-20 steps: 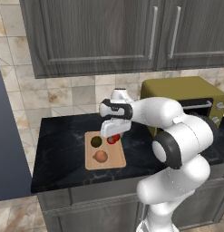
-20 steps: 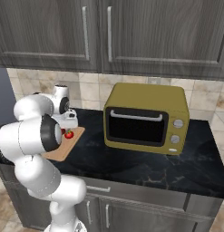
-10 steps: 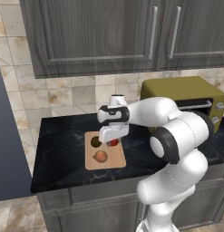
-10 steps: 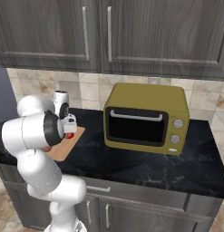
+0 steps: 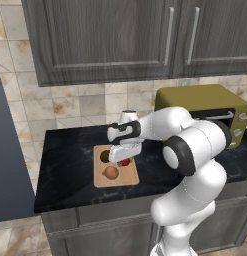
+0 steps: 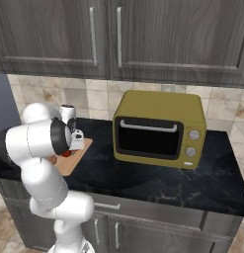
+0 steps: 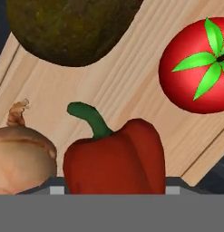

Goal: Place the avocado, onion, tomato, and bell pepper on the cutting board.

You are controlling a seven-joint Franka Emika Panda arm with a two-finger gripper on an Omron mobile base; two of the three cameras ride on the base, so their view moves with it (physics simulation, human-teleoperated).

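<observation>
board: one avocado, onion, tomato, pepper.

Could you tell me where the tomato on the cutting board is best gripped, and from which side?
Probably from straight above, closing across the tomato's round red flanks at its widest. Its green stem star faces up, and bare cutting board separates it from the bell pepper and avocado.

— What stands on the black marbled stone counter?
— A boxy olive-yellow toaster oven with a dark glass door, against beige tiled backsplash.
— And above?
— Dark grey wooden wall cabinets with slim metal handles.
</observation>
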